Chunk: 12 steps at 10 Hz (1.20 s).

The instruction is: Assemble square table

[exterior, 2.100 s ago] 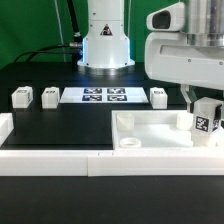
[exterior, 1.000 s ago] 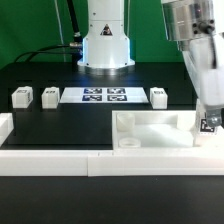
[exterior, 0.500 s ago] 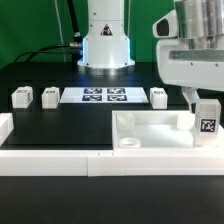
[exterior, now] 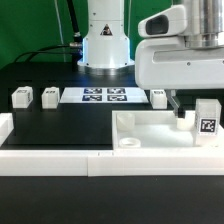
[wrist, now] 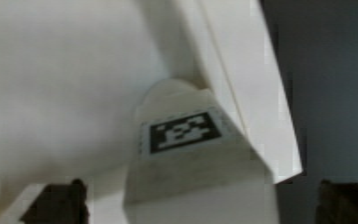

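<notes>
Just in front of the slab [exterior: 150, 128], the low white border wall [exterior: 60, 140] is running across the bench [exterior: 60, 118]. The slab is lying flat, and 1 leg [exterior: 207, 122] is standing upright at its corner on the exterior view's right, tag facing out, apparently seated in that corner's socket. The step in hand is looking like screwing this leg home. The hand [wrist: 202, 205] is straddling it with fingers [wrist: 60, 203] spread, the 1 plainly in view standing clear of the leg's side, so it is gripping nothing. Doing this well is probably meaning centring on the leg, closing squarely on opposite faces, then turning about the leg's own axis without tipping it. The arm is reaching down over that corner of the slab, wrist near vertical, its bulky white housing [exterior: 175, 60] hanging above. Behind the slab, 3 loose legs [exterior: 50, 96] are sitting either side of the marker board [exterior: 105, 96], with the arm's base [exterior: 105, 45] beyond.
</notes>
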Motion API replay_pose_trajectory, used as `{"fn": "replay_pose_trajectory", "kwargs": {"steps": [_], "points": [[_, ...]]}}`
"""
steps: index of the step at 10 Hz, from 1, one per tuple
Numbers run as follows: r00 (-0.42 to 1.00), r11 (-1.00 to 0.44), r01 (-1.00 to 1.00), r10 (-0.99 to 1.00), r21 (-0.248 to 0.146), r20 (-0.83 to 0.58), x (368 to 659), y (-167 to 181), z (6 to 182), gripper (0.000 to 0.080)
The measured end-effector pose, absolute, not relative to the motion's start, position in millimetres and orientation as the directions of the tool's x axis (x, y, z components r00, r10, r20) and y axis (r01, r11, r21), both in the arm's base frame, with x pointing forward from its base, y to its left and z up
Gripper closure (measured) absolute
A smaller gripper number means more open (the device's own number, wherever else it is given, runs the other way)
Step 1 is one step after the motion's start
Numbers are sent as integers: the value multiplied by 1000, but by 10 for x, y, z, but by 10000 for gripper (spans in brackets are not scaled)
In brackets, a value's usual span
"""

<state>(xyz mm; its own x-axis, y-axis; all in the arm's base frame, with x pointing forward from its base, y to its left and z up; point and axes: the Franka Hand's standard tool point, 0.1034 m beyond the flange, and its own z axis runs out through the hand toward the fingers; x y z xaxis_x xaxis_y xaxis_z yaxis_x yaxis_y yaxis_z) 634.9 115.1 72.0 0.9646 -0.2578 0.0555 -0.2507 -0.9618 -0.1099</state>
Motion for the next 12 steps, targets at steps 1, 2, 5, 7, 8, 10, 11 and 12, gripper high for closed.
{"fn": "replay_pose_trajectory", "kwargs": {"steps": [1, 2, 5, 7, 8, 10, 11, 12], "points": [[978, -976, -192, -200, -103, 65, 6354, 1155, 712, 151], [973, -971, -214, -221, -105, 63, 6352, 1156, 710, 151], [947, -944, -310, -317, -112, 51, 6351, 1159, 709, 460], [893, -890, -442, -448, -114, 34, 6347, 1126, 703, 506], [832, -828, -549, -554, -114, 19, 6340, 1124, 701, 506], [621, -618, -780, -783, -96, -9, 6320, 1116, 699, 506], [498, -494, -865, -867, -94, -27, 6317, 1106, 697, 506], [381, -375, -922, -923, -93, -49, 6318, 1089, 698, 506]]}}
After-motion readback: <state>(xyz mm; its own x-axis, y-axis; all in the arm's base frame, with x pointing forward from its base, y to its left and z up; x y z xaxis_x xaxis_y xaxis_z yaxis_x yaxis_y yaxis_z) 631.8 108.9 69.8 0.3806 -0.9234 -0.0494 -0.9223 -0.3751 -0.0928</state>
